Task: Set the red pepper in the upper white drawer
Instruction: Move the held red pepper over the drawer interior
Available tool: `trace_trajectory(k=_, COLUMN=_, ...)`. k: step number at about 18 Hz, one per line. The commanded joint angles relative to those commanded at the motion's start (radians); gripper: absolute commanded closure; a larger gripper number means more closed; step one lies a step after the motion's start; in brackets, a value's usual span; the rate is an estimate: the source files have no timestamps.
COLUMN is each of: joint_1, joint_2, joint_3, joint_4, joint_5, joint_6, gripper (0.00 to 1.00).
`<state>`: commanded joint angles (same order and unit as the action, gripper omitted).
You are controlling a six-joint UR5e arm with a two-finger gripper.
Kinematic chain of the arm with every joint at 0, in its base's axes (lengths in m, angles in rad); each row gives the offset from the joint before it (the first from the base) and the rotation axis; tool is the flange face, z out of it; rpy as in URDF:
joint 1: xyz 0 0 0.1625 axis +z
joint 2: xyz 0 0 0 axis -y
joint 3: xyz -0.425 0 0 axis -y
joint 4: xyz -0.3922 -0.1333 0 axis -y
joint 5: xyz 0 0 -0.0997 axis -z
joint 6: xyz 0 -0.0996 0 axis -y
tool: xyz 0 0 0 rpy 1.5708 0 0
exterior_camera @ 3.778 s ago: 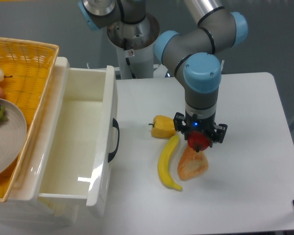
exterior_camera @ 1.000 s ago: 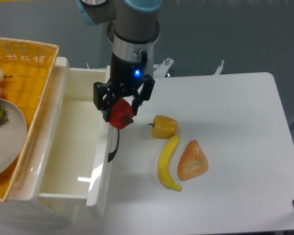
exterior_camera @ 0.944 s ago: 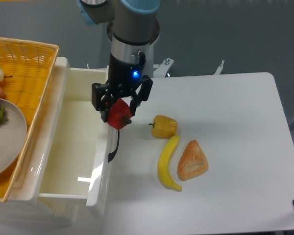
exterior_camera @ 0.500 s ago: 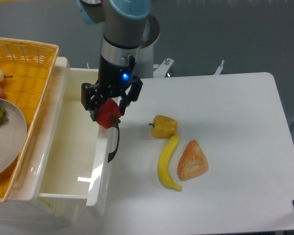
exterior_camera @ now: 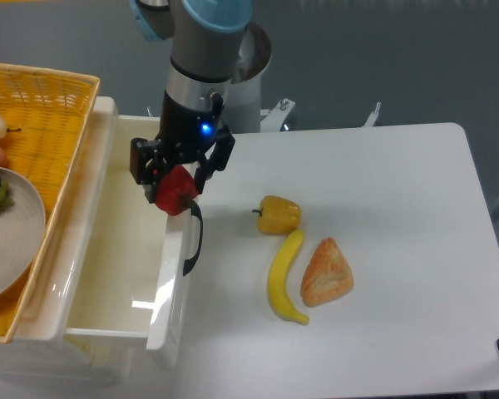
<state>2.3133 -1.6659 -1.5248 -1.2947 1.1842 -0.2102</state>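
Note:
My gripper [exterior_camera: 174,184] is shut on the red pepper [exterior_camera: 175,192], a small glossy red fruit held in the air. It hangs right over the front panel of the upper white drawer [exterior_camera: 116,249], just above the dark curved handle [exterior_camera: 196,241]. The drawer is pulled out and its deep white inside shows nothing in it. The pepper's top is hidden between the black fingers [exterior_camera: 150,173].
A yellow pepper [exterior_camera: 279,214], a banana [exterior_camera: 284,277] and an orange-brown triangular pastry [exterior_camera: 326,273] lie on the white table [exterior_camera: 416,216] to the right. A yellow woven basket [exterior_camera: 41,125] with a plate and fruit sits left of the drawer.
The arm has carried the red pepper left from beside the pastry to the drawer's front panel, and in the last second shifted further left and slightly up.

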Motion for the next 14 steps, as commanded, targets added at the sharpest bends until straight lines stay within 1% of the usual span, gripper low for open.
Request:
trace_trajectory(k=7, joint_1=-0.014, joint_2=-0.005, joint_3=-0.005, joint_4=0.002, joint_5=0.000, joint_6=0.000, gripper=0.56)
trace_trajectory(k=14, joint_1=-0.022, joint_2=-0.023, joint_3=-0.005, joint_4=0.006, joint_5=0.000, joint_6=0.003, gripper=0.56)
